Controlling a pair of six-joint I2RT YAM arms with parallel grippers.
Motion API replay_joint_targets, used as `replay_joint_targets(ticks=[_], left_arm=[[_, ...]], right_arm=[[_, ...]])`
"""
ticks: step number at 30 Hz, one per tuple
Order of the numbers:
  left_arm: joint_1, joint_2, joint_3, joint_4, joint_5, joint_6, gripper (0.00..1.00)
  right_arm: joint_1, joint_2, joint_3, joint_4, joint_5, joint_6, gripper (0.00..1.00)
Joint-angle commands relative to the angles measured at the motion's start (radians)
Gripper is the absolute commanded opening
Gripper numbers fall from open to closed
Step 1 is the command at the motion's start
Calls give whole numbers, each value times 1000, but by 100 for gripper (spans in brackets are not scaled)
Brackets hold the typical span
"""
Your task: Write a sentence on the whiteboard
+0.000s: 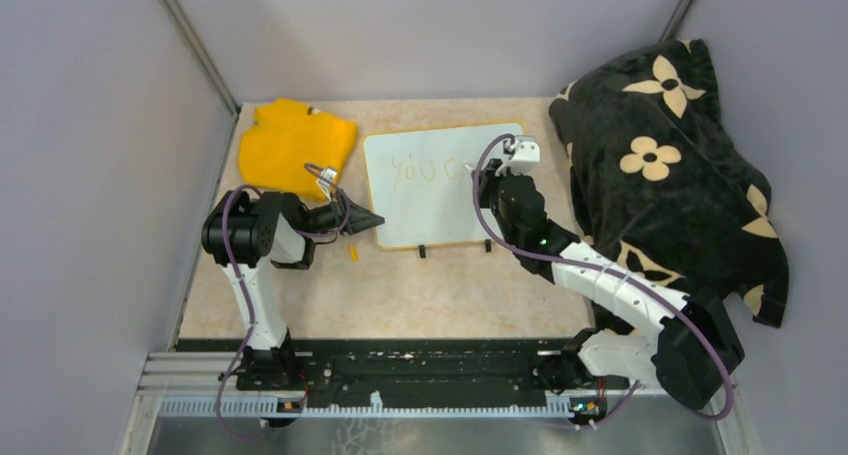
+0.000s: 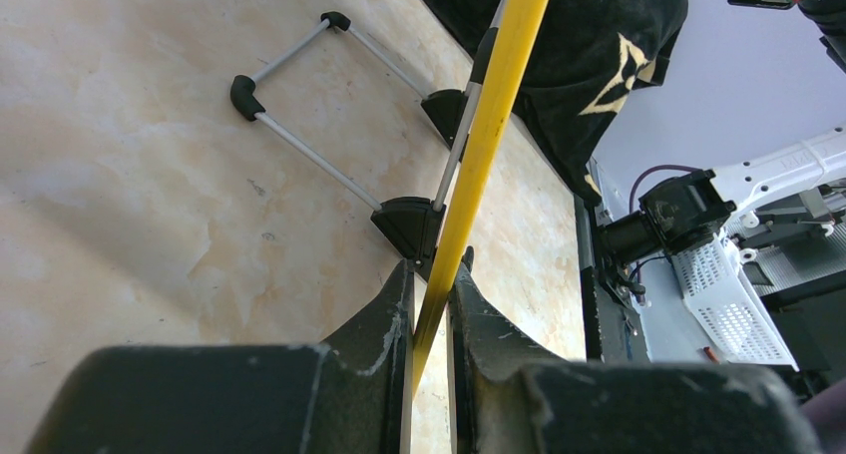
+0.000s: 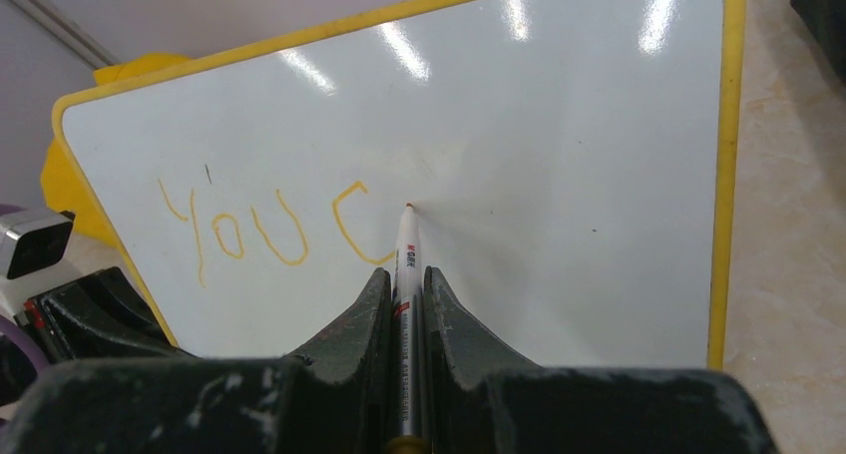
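Note:
The whiteboard point(image 1: 430, 210) stands tilted at the back middle of the table, and its yellow rim point(image 2: 491, 115) runs edge-on through the left wrist view. My left gripper point(image 1: 374, 220) point(image 2: 431, 292) is shut on that rim at the board's lower left corner. My right gripper point(image 1: 479, 179) point(image 3: 406, 279) is shut on a white marker point(image 3: 405, 249). The marker's tip touches the board point(image 3: 569, 175) just right of the last letter. The sentence point(image 3: 259, 229) reads "YOU C" in thin yellow-orange strokes, faint in the top view point(image 1: 420, 170).
A yellow cloth point(image 1: 295, 145) lies left of the board. A black blanket with cream flowers point(image 1: 670, 165) is heaped at the right. A small orange cap point(image 1: 352, 252) lies near the left gripper. The board's black feet and wire stand point(image 2: 299, 150) rest on the tabletop.

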Motion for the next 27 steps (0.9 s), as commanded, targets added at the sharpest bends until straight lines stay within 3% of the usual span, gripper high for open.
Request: replay_joint_targets(ticks=[1, 27], left_arm=[[-1, 41, -2, 238, -23, 4, 0], [-1, 39, 0, 233, -22, 3, 0]], right_arm=[[-11, 12, 63, 52, 7, -7, 0], [-11, -35, -38, -11, -26, 29, 0]])
